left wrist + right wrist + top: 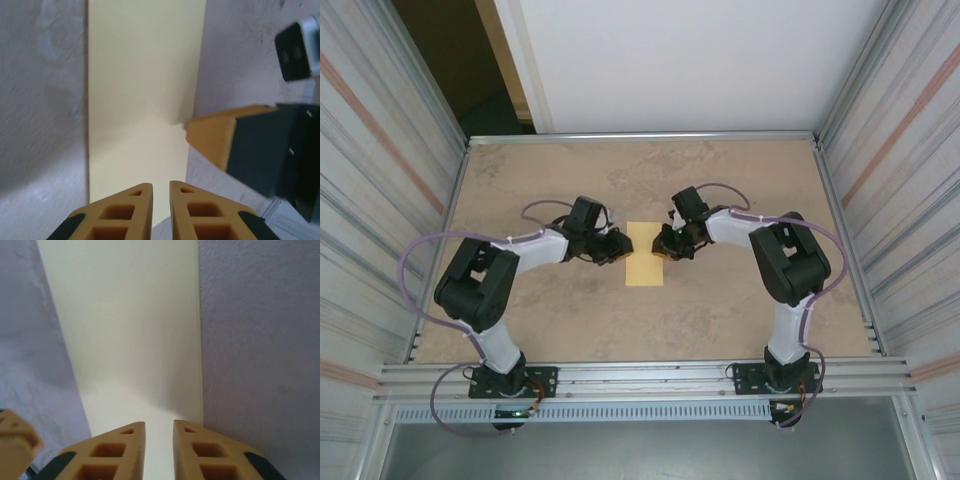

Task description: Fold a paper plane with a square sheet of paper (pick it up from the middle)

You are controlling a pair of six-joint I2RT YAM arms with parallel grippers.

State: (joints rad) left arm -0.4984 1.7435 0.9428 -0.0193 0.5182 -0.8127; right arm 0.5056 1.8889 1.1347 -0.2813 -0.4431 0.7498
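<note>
Top external view: a pale-yellow sheet of paper (pixel 643 255) is seen lying flat near the middle of the tan table (pixel 720 320), its outline a rectangle that is longer from near to far than from side to side. It is flanked by the two arms. The left gripper (pixel 620 247) is placed at the sheet's left edge and the right gripper (pixel 665 245) at its right edge, somewhat nearer the far end.

From the left wrist camera, the left gripper's orange fingers are seen parted by a narrow gap, with the sheet visible through that gap; nothing is pinched between them. One orange finger of the right gripper is seen from the side in this view, its tip reaching the opposite edge of the sheet, where a slight dimple is visible in the paper.

From the right wrist camera, the right gripper's fingers are likewise seen slightly spread over the sheet, with plain paper showing between them and nothing gripped.
</note>
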